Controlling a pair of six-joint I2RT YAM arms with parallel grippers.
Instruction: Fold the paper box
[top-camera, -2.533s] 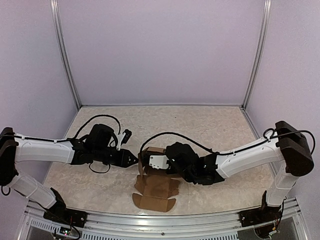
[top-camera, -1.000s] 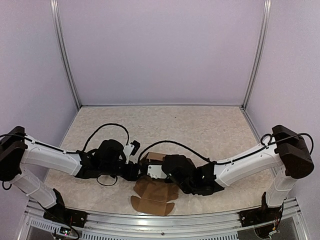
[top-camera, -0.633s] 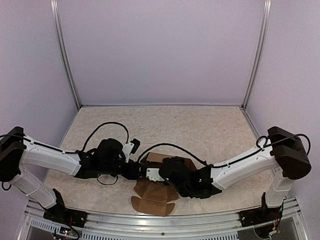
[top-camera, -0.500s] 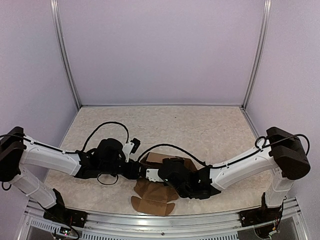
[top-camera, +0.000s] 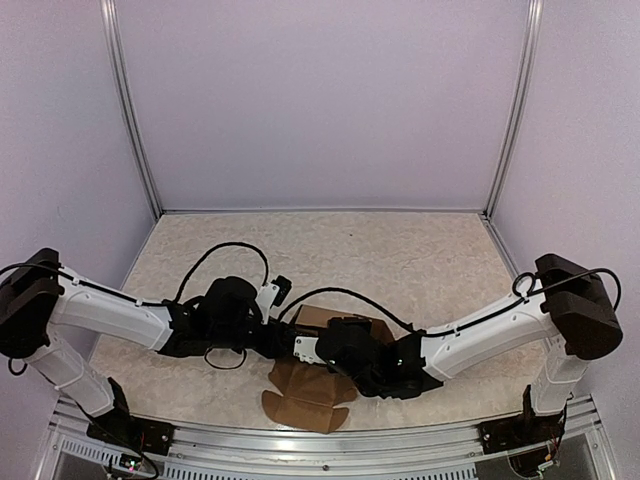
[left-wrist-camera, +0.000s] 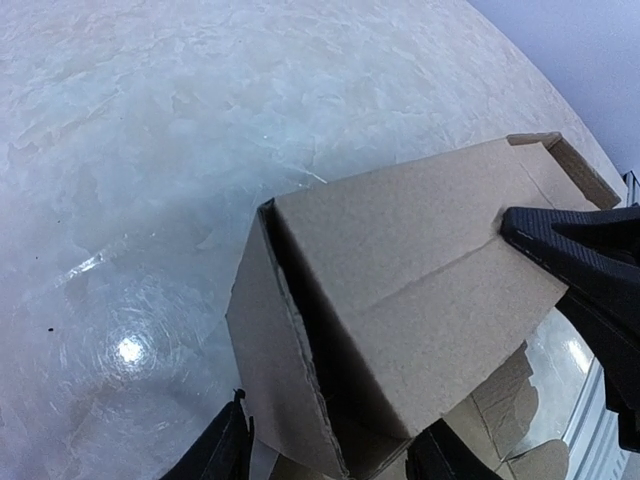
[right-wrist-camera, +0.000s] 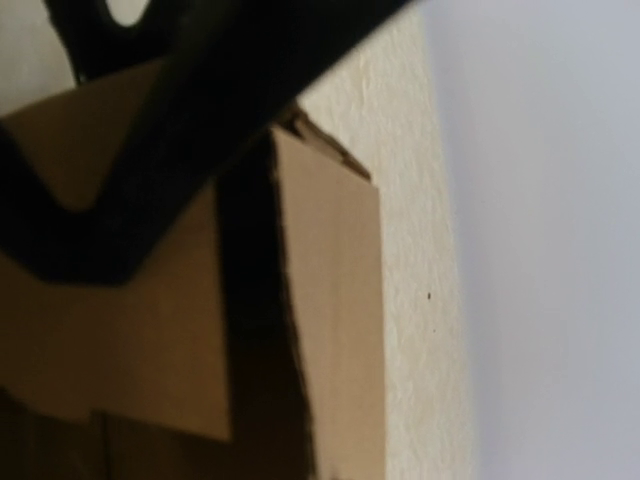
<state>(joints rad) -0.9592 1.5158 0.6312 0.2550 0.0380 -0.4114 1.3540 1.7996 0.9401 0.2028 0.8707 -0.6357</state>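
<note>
Front rail: A ribbed aluminium rail (top-camera: 300, 447) ran along the near table edge.
Arms: The left arm (top-camera: 110, 315) and right arm (top-camera: 490, 325) had smooth white shells and black joints. They reached low and inward and met near the front centre. Thin black cables (top-camera: 225, 250) looped above their wrists.
Paper box: The paper box (top-camera: 300, 395) lay at the front centre of the table, between the two grippers. It was plain brown matte cardboard, half formed. Its nearest part was flat on the table, with scalloped, rounded tabs along the edge. Behind that, panels stood up into an open, boxy sleeve.
Box detail: In the left wrist view the top panel was a broad sloping rectangle with a straight crease across it. The side wall met it at a sharp corner, and a dark slit gaped along that seam. The cut edges looked raw and fibrous.
Left gripper: The left gripper (left-wrist-camera: 335, 455) had its black fingers spread, straddling the near lower corner of the sleeve. A sliver of table showed between one finger and the cardboard wall.
Right gripper: The right gripper (left-wrist-camera: 540, 240) was a ribbed black wedge with its jaws closed together. Its tip rested against the right edge of the top panel.
Right wrist view: It was blurred, showing a dark bar across cardboard.
Table: The table (top-camera: 420, 260) was a glossy beige surface with a marbled pattern.
Enclosure: Matte lilac walls (top-camera: 320, 100) were framed by slim aluminium posts (top-camera: 130, 110).
</note>
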